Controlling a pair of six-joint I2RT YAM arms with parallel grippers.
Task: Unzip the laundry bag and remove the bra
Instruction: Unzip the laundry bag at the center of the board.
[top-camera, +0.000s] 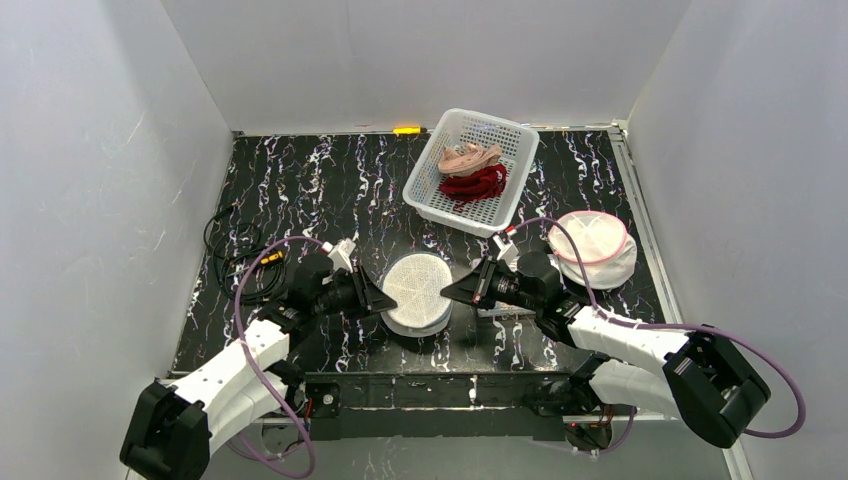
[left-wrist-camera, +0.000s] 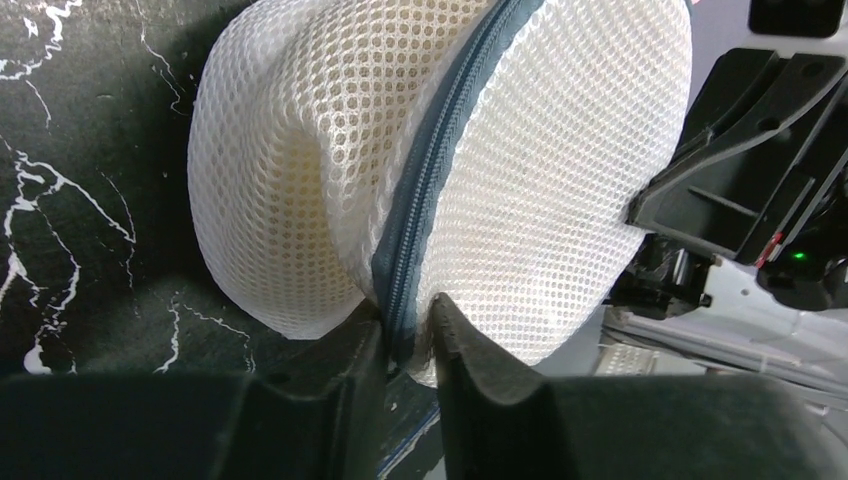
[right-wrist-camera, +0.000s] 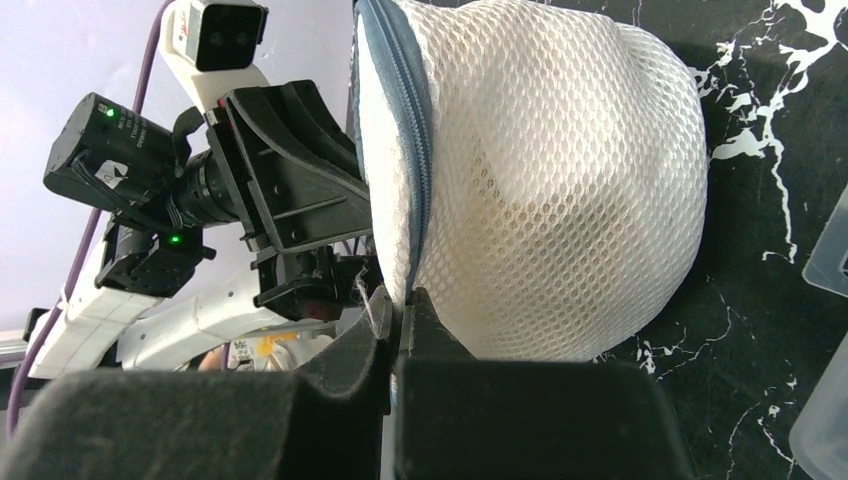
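**Top external: both claws on the bag, zip not yet opened**

The mesh laundry bag sits on the counter near its front edge, between the two arms.

The left claw is narrowed to a slit, with the zip seam pinched between its fingertips.

The right claw is fully closed on the bag's rim at the zip, on the opposite side. I cannot make out the slider.

The zip teeth read closed along every stretch visible in both wrist views. The bra is not out; only a pale shape shows through the mesh.

Judgement: the task is at its start, in the grasp phase. Left to do: run the zip open, reach in and withdraw the bra.
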